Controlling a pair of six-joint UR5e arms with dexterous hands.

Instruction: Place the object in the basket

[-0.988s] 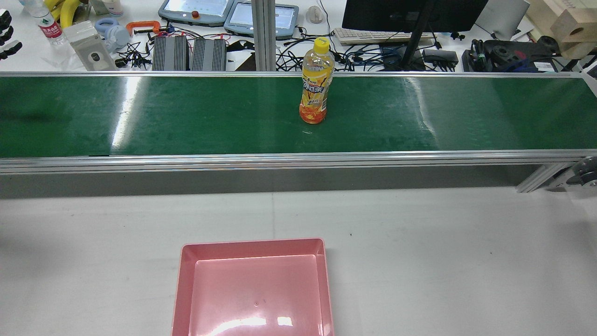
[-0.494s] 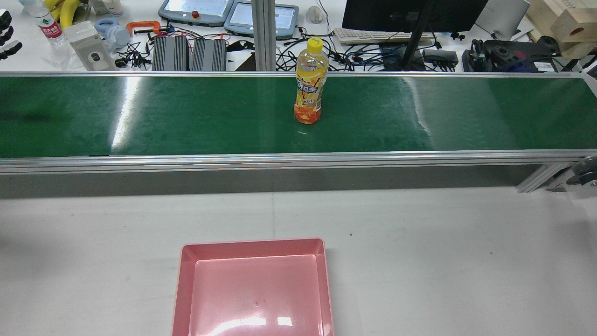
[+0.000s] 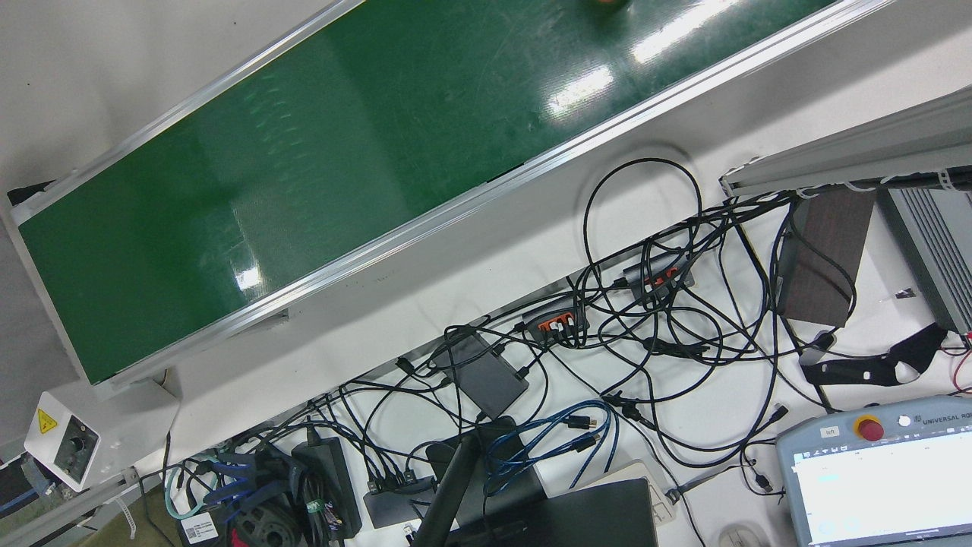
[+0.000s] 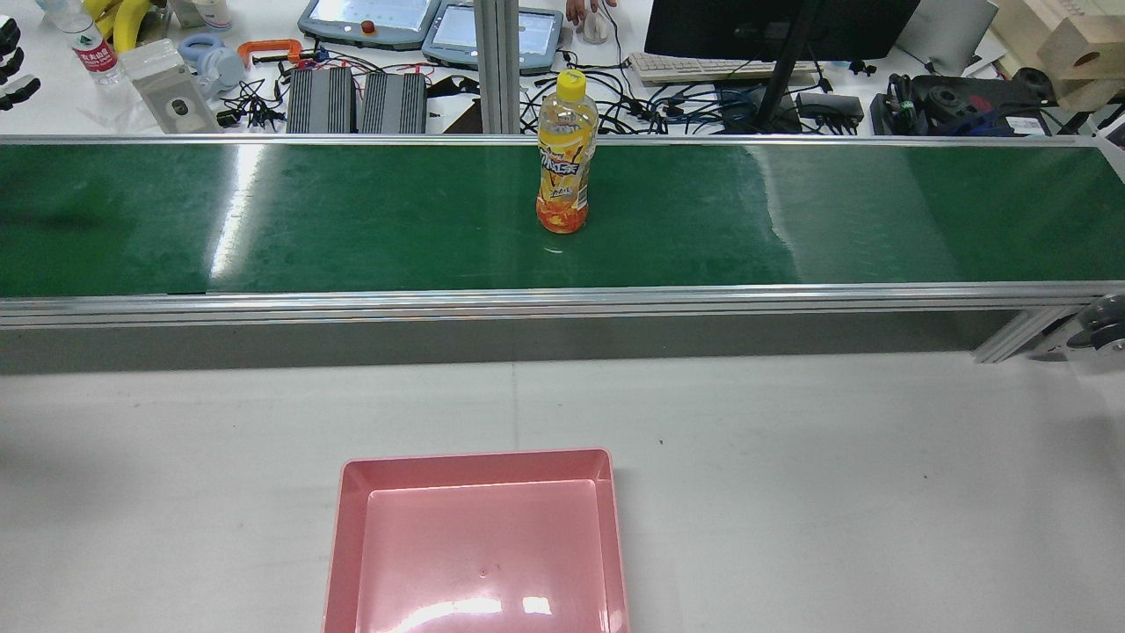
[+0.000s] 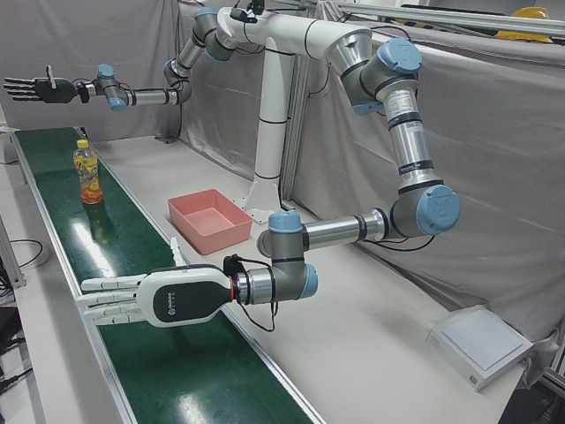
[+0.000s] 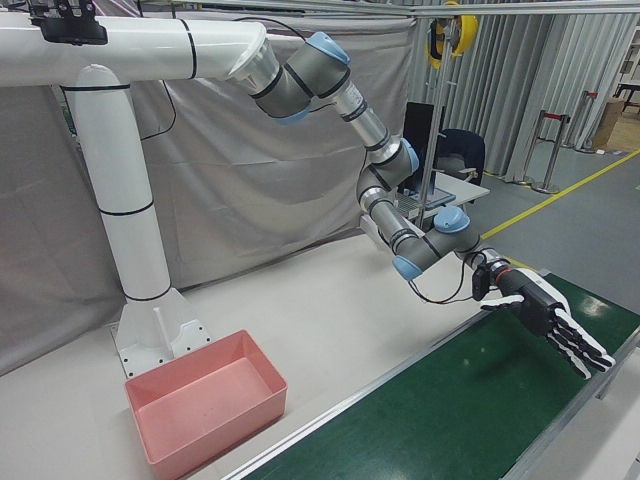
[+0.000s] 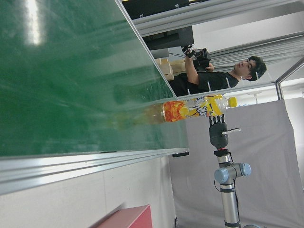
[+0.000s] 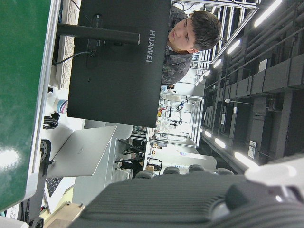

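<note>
An orange drink bottle point(image 4: 564, 158) with a yellow cap stands upright on the green conveyor belt point(image 4: 352, 220), near its middle. It also shows in the left-front view point(image 5: 86, 172) and the left hand view point(image 7: 194, 108). The empty pink basket point(image 4: 479, 464) sits on the white table on my side of the belt, slightly left of the bottle. My left hand point(image 5: 150, 300) is open, fingers spread flat over the belt, far left of the bottle; the right-front view point(image 6: 540, 305) shows it too. My right hand point(image 5: 35, 88) is open, held high beyond the bottle.
Aluminium rails point(image 4: 527, 303) edge the belt. The white pedestal point(image 5: 269, 132) stands behind the basket. A white box point(image 5: 481, 344) lies on the table. The desk beyond the belt holds a monitor point(image 4: 773, 26), teach pendants and tangled cables point(image 3: 645, 304).
The bottle has travelled left along the belt, staying upright. A person's hand has appeared by the mouse on the far desk. My hands show no clear movement.
</note>
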